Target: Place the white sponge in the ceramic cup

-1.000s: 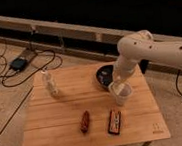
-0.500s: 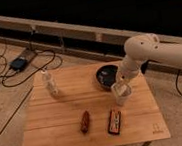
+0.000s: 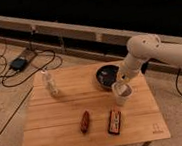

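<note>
The ceramic cup (image 3: 121, 96) is small, white and handleless. It stands upright on the wooden table (image 3: 65, 121), right of centre and just in front of the dark bowl. My gripper (image 3: 120, 85) hangs at the end of the white arm, which reaches in from the right. It is directly over the cup's mouth, touching or nearly touching the rim. I cannot pick out the white sponge as a separate thing. It is hidden at the gripper or inside the cup.
A dark round bowl (image 3: 107, 75) sits behind the cup. A pale slim bottle (image 3: 49, 83) stands at the table's left. A small red-brown item (image 3: 84, 122) and a black-and-red rectangular item (image 3: 114, 122) lie near the front edge. Cables (image 3: 18, 64) lie on the floor at left.
The arm's upper part has swung to the right, while the gripper has stayed over the cup. Nothing on the table has moved.
</note>
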